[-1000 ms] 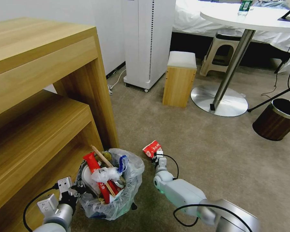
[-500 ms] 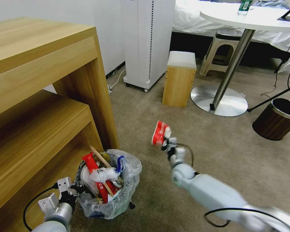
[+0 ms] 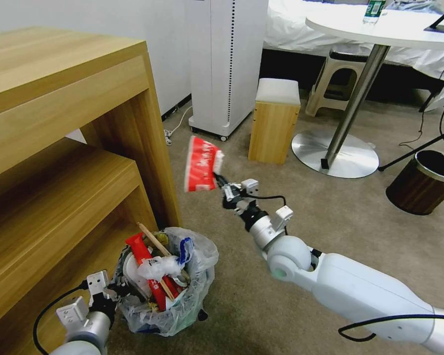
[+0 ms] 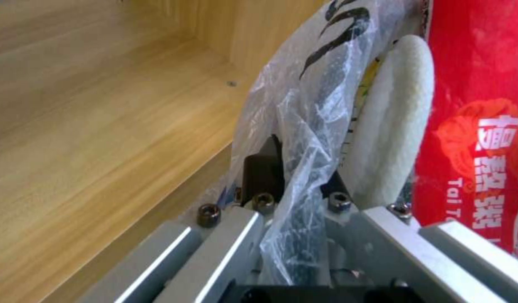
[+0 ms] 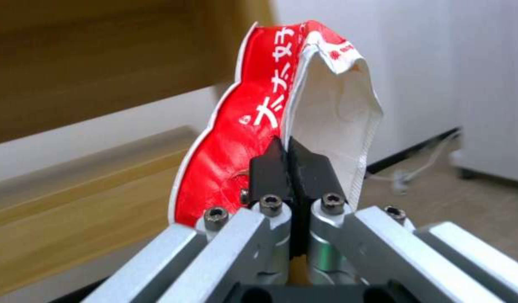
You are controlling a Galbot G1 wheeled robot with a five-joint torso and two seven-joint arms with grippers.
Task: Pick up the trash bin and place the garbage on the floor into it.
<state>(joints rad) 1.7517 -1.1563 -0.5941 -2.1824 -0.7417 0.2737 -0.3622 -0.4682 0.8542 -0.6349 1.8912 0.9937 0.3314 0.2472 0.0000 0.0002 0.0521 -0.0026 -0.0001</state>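
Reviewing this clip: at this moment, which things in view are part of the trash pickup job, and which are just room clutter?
Part of the job:
- trash bin, full of litter, rim clamped by the left gripper
- red wrapper, held in the air by the right gripper

Just lying about:
- brown bin
- wooden stool
- round table
- wooden shelf

Wrapper [image 3: 201, 164]: glossy red film, white matt inside. 
Bin [image 3: 168, 281] liner: thin crinkly clear plastic. 
Shelf unit [image 3: 59, 148]: smooth pale wood grain. 
Floor [image 3: 306, 236]: rough matt carpet. 
Right gripper [image 3: 224, 189]: brushed metal, black matt fingertips [image 5: 270, 168].
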